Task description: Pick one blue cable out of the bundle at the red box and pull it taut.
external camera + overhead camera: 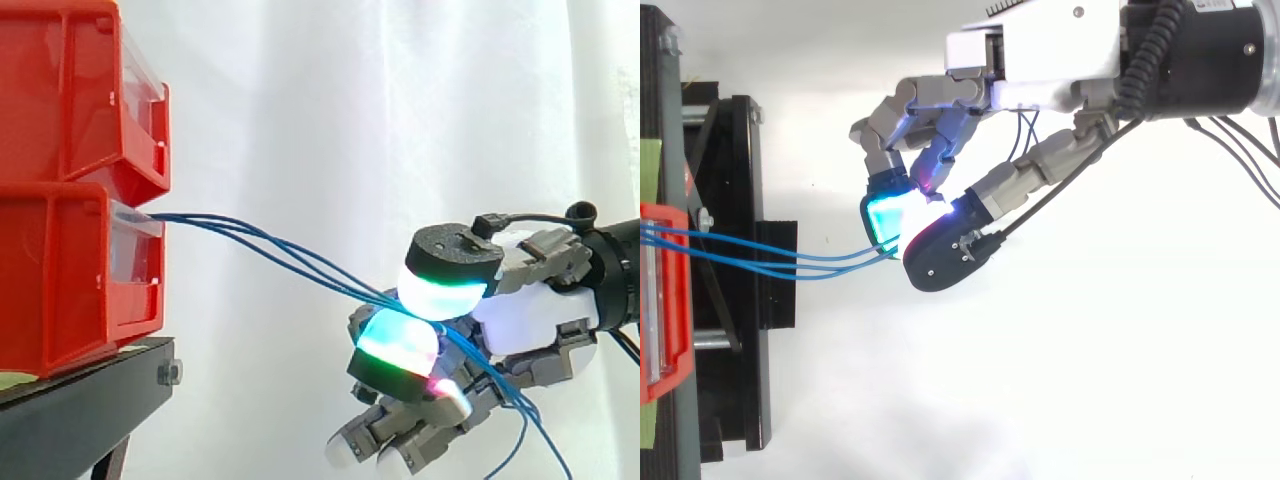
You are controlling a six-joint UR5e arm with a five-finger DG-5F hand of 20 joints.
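Pinch in play: the hand (pixel 530 310) presses two glowing pads (pixel 445 285) together on the blue cables (pixel 270 245), with the other fingers curled underneath, out of the way. By the look of it, that's a grip meant for hauling. How many strands sit inside the pinch cannot be told. The strands are thin and glossy and run in a shallow sag, not yet straight, with loose tails dropping behind the palm. Further off they lead into the lower red bin (pixel 60 270) on the black stand (pixel 90 385), with the white curtain (pixel 350 120) beyond.
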